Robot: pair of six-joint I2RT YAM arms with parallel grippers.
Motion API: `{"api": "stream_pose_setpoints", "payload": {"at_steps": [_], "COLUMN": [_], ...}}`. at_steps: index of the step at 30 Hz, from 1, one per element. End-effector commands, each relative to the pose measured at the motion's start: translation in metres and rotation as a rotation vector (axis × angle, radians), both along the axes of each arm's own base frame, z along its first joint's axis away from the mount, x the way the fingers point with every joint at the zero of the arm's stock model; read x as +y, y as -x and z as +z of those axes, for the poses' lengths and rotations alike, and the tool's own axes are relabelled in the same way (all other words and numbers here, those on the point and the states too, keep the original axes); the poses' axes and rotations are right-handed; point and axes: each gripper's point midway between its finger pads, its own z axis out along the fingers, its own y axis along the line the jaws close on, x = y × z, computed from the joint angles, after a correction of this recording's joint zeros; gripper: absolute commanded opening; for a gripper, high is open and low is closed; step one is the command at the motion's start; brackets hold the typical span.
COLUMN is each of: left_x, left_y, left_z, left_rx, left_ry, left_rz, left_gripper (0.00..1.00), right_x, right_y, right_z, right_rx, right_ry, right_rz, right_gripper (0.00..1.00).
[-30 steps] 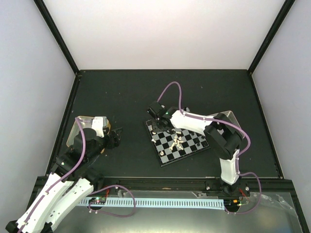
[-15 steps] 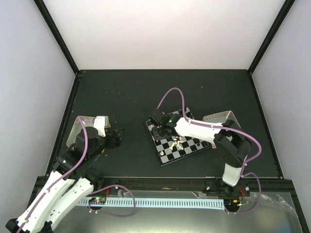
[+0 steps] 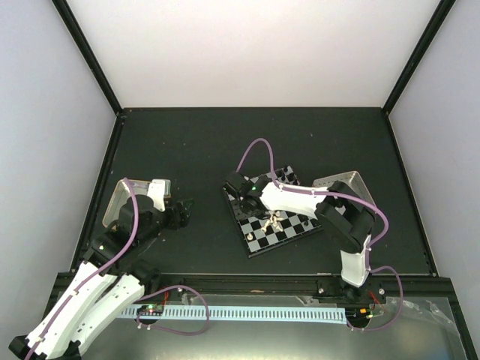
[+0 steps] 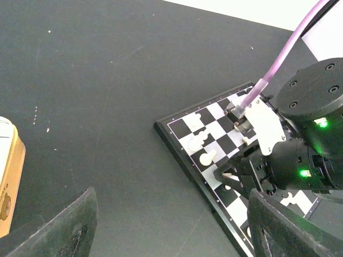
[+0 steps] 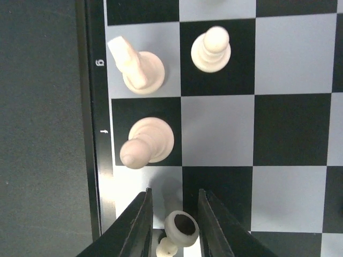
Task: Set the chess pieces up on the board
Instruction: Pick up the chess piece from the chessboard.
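Setup was partly done: 3 cream pieces (image 5: 144, 139) stood upright along the board (image 3: 274, 220) edge, mid-bench. Right claw (image 5: 172, 225) gripped another cream piece (image 5: 181, 226) at 6 o'clock of them; loose pieces (image 3: 274, 220) remained mid-board. Left claw (image 4: 166, 227) hung open, empty, at 9 o'clock of the board.

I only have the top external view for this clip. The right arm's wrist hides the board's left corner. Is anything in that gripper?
Observer: Yes. The right wrist view shows a cream piece between the right gripper fingers. I cannot tell whether it is clamped.
Operator: What is on the squares nearby?
Observer: Three cream pieces stand on the board: a knight-like piece by rim letter g, a round-headed piece by f, and a pawn.
Operator: And the left gripper?
Observer: The left wrist view shows the left gripper wide open and empty, off the board.
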Motion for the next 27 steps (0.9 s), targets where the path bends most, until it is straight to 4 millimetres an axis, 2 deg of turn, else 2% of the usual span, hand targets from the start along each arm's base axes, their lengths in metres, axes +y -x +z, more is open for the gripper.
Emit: {"api": "stream_pose_setpoints", "payload": {"at_steps": [1,4,7,12,17,24,27], "left_x": [-0.002,-0.002,-0.003,-0.003,-0.003,-0.003,-0.003], "left_y": [-0.002,-0.002,-0.001,-0.001,-0.001,-0.001,-0.001], "left_z": [0.003,0.003,0.004,0.004,0.005,0.005,0.005], "left_rx": [-0.018,-0.02,-0.022,-0.022,-0.025,-0.028,-0.027], "left_ry": [0.001,0.001,0.002,0.004,0.006,0.007,0.006], "left_rz": [-0.015,-0.015,-0.018,-0.02,-0.02,-0.022,-0.022], "left_gripper": [0.78,0.78,0.78,0.78,0.78,0.78,0.78], "right_x": [0.0,-0.003,-0.004,-0.006,-0.006,-0.002,0.003], "right_y": [-0.002,0.0,0.003,0.007,0.01,0.012,0.009], "right_z": [-0.001,-0.003,-0.004,-0.005,-0.007,-0.011,-0.007], "right_rx": [-0.005,0.003,0.003,-0.009,-0.022,-0.024,-0.041], "right_ry": [0.017,0.024,0.032,0.047,0.06,0.057,0.019], "right_rz": [-0.029,-0.045,-0.06,-0.09,-0.128,-0.148,-0.164], "right_gripper": [0.24,0.19,0.19,0.25,0.25,0.13,0.11]}}
